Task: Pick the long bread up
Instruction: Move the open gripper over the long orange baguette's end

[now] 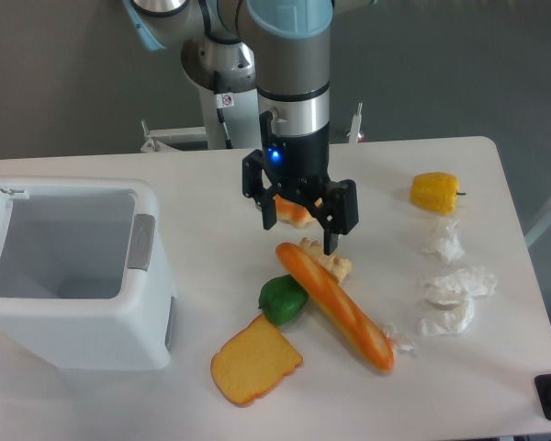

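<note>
My gripper [299,227] hangs spread wide with nothing between its fingers, poised above the upper end of the long bread [334,304], which reads to me as lining up for a descent. An orange-and-white food piece [297,214] shows between my fingers, but it seems to lie on the table behind them, not in my grip. The long bread lies flat on the table [211,193], its long axis running diagonally from upper left, just under my fingers, down to lower right. A small pale ginger root [334,265] touches its upper end, a green piece [283,299] sits just beside its left flank, and the toast slice [254,361] lies nearby at lower left
</note>
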You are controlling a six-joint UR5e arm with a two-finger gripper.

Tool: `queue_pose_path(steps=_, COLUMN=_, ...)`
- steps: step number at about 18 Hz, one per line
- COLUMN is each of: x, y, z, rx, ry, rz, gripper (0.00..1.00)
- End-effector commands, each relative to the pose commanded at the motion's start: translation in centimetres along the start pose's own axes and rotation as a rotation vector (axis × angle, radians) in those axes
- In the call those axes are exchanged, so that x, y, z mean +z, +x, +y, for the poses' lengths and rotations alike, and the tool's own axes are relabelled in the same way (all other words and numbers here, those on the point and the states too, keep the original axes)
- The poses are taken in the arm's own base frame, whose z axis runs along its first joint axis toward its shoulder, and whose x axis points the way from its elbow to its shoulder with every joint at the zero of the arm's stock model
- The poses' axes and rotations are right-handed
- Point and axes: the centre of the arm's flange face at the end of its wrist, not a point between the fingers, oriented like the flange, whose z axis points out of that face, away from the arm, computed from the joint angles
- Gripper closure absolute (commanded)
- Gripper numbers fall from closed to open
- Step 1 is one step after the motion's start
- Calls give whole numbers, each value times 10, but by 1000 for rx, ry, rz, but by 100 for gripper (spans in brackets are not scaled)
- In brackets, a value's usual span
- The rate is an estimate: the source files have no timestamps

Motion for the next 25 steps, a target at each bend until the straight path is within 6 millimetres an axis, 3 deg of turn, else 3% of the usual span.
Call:
queue_pose_path(steps=4, x=8, y=4, z=1, rx=0, ry=-4, rz=18, gripper=0)
queue_pose_path(steps=11, x=40, y=33, z=19, rx=3, ry=-48, rz=88, gripper=0)
queue_pose_path(steps=17, x=46, y=54, z=27, rx=-1, ry=-70, rz=115, gripper=0)
queue_pose_path(steps=25, x=59, y=61, z=31, rx=-213, ry=-100, rz=140, gripper=0)
